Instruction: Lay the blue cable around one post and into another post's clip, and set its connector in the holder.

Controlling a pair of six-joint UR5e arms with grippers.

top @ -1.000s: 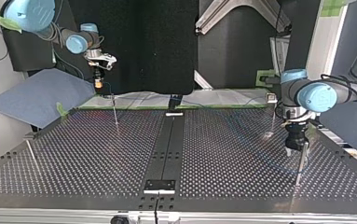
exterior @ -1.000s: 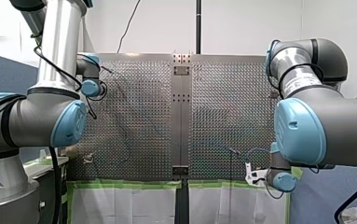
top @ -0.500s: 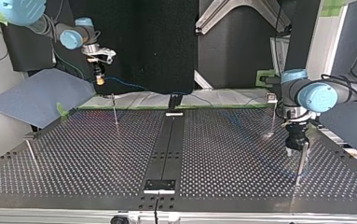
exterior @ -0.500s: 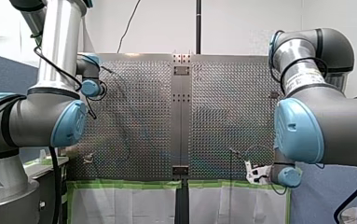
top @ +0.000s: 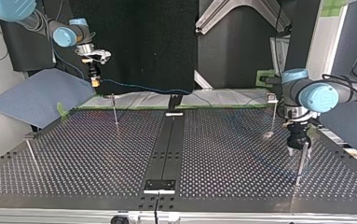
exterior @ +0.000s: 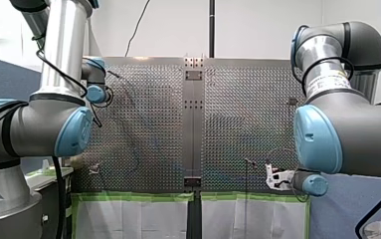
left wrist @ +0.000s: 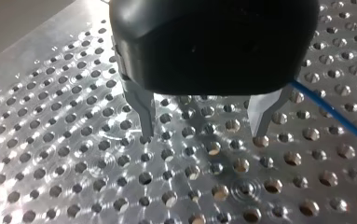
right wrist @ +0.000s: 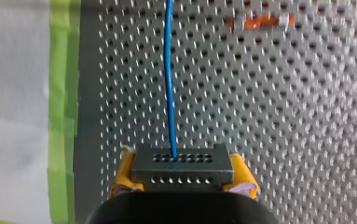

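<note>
My right arm [exterior: 347, 134] has swung further out toward the front view's right edge. That has carried my right gripper [top: 94, 80] up and toward the top view's left, beyond the far edge of the perforated counter [top: 223, 154]. The pull has taken slack out of the blue cable [top: 143, 87]. It now hangs as one shallow line in the air from that gripper across to the view's middle, where half a second ago it sagged lower and only a short run showed. I judge this to be drawing the cable out ready for routing. It is not yet round any post or in a clip, and the connector is not in a holder.

In the right wrist view the cable is a thin, smooth blue strand running straight ahead over the counter. It leaves the middle of a black, rectangular connector [right wrist: 183, 165] with rows of small holes, which the yellow-padded fingers grip from both sides.

My left gripper [left wrist: 202, 135] has eased slightly lower beside a near post [top: 300, 165] at the top view's right. Its fingers are spread wide and hold nothing, with the tips just above the counter and the cable passing outside one of them.
</note>
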